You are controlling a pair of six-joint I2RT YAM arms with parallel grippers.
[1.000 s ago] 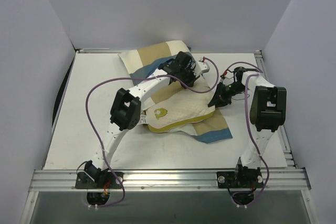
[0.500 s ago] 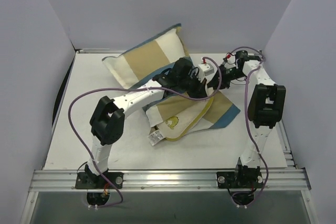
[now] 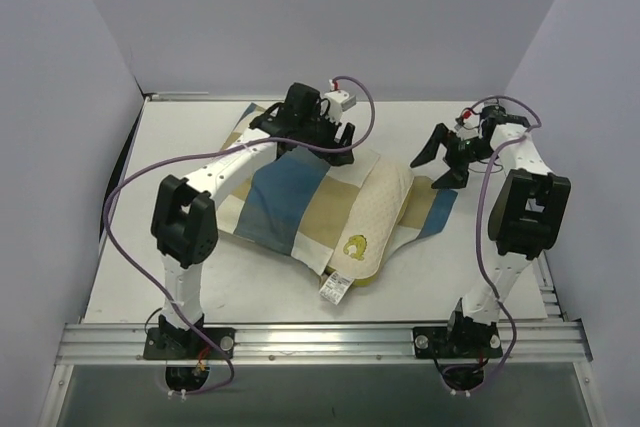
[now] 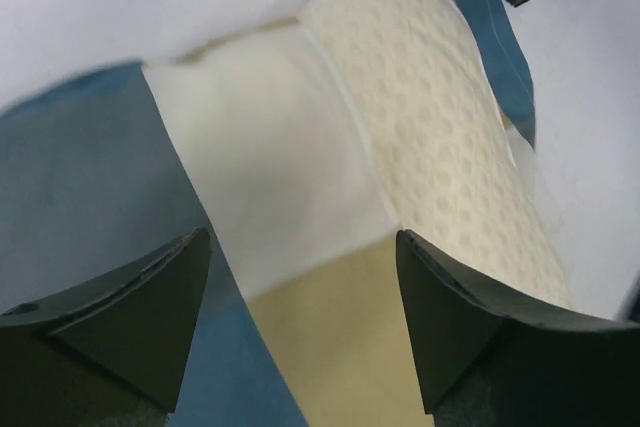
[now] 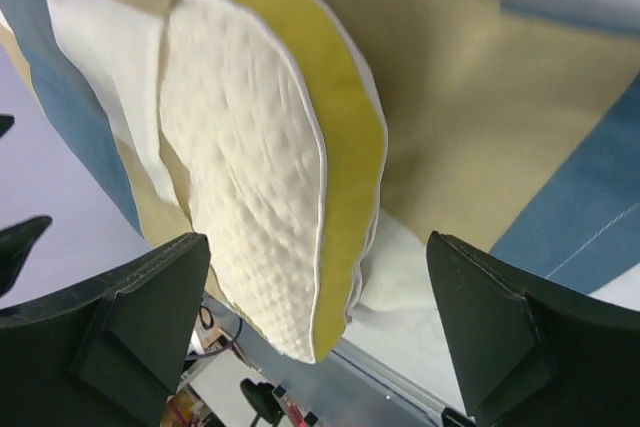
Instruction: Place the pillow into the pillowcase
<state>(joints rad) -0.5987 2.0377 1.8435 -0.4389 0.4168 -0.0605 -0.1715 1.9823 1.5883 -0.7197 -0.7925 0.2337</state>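
The pillow (image 3: 382,209) lies at the centre of the table (image 3: 180,247), partly inside the pillowcase (image 3: 285,192). Its bare end runs from upper right to lower left. That end sits just left of the right claw (image 3: 441,162), which is nearer. The left claw (image 3: 315,147) hangs over the covered part, upper left of centre. Both claws stand spread wide and grip nothing. The right wrist view shows the pillow's yellow side band (image 5: 352,147) and the pillowcase lip folded over it. Only the top view shows the emblem (image 3: 353,245) and the loose label (image 3: 335,289).
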